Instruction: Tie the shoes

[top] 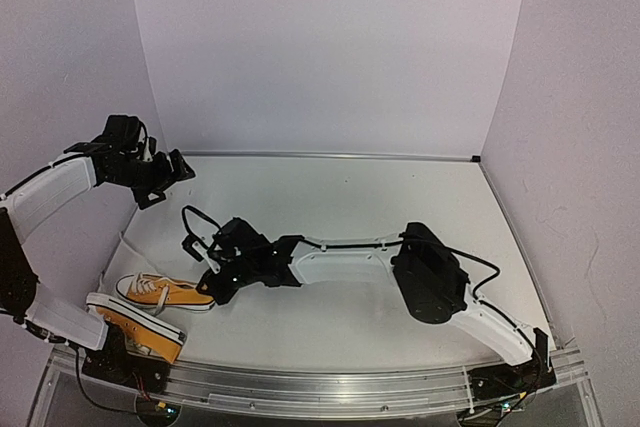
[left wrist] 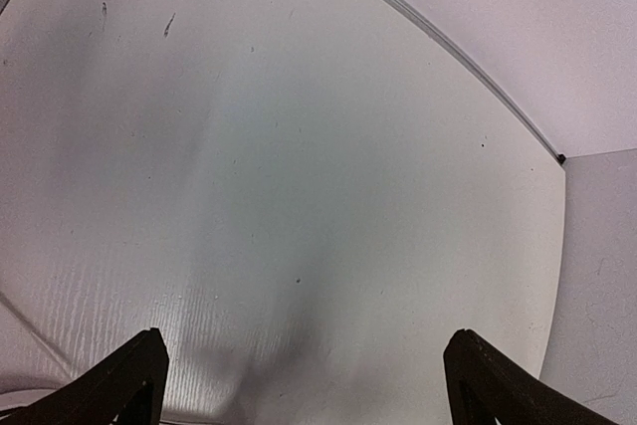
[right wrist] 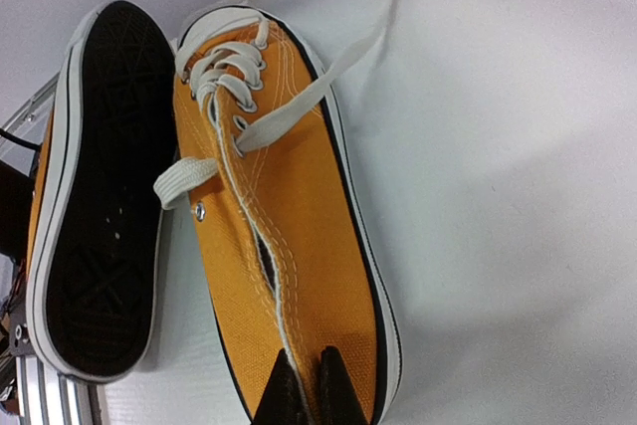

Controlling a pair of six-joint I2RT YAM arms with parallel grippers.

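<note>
Down at 8 o'clock of the overhead view, near the front edge of the worktop, sit both shoes. The upright shoe stands on its white sole, with its toe at 9 o'clock and its heel at 3 o'clock seen from above. The tipped shoe lies on its side just beside it at 7 o'clock, showing its black tread. Dark marks on its orange side are too small to read.

The right tool reaches across to the upright shoe's heel. Its fingers are pressed together on the stitched heel rim and appear to pinch the canvas. In the wrist view the white laces are untied, and one end trails onto the worktop toward 1 o'clock.

The left tool hangs spread wide at 10 o'clock, well apart from the shoes, over bare worktop.
</note>
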